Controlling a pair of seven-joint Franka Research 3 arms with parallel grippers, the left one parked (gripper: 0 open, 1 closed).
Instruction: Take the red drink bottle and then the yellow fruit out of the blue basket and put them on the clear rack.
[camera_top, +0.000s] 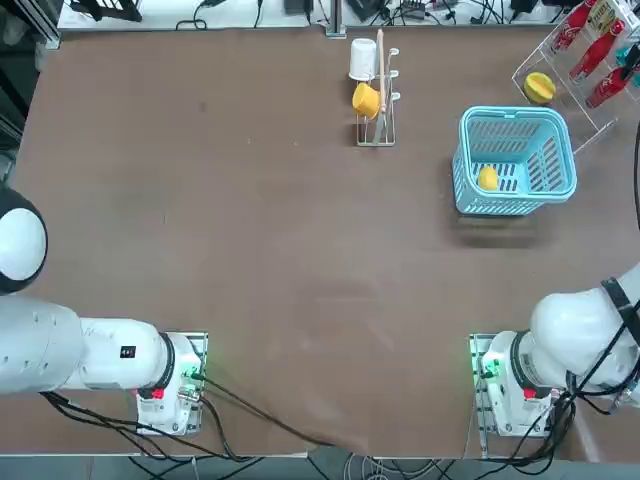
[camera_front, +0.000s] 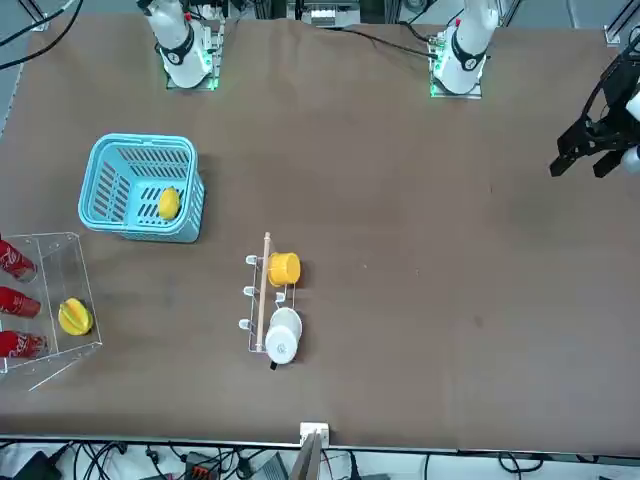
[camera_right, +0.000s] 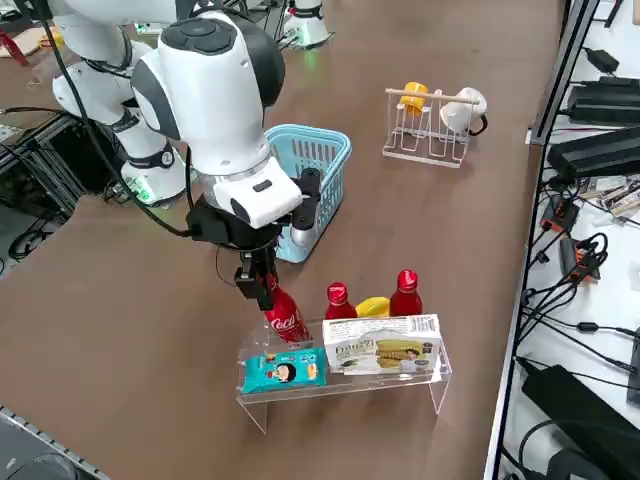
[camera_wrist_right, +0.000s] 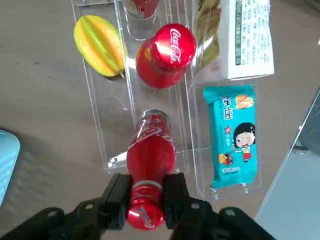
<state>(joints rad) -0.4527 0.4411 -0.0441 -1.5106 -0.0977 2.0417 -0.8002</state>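
Table (camera_right: 150, 330) beneath right jaws, bottle (camera_wrist_right: 151, 157) slanting.

In the right side view's upper left, the right arm (camera_right: 205, 95) has glossy white rounded segments with dark grey joint covers, a small black square marking, and a black cable along it. The right gripper (camera_wrist_right: 146, 200), along the right wrist view's edge, is matte black with round screws.

The right arm (camera_right: 215, 120) reaches forward, right gripper (camera_right: 263, 292) raised over the bottle rack, fingers (camera_wrist_right: 175, 197) closed.
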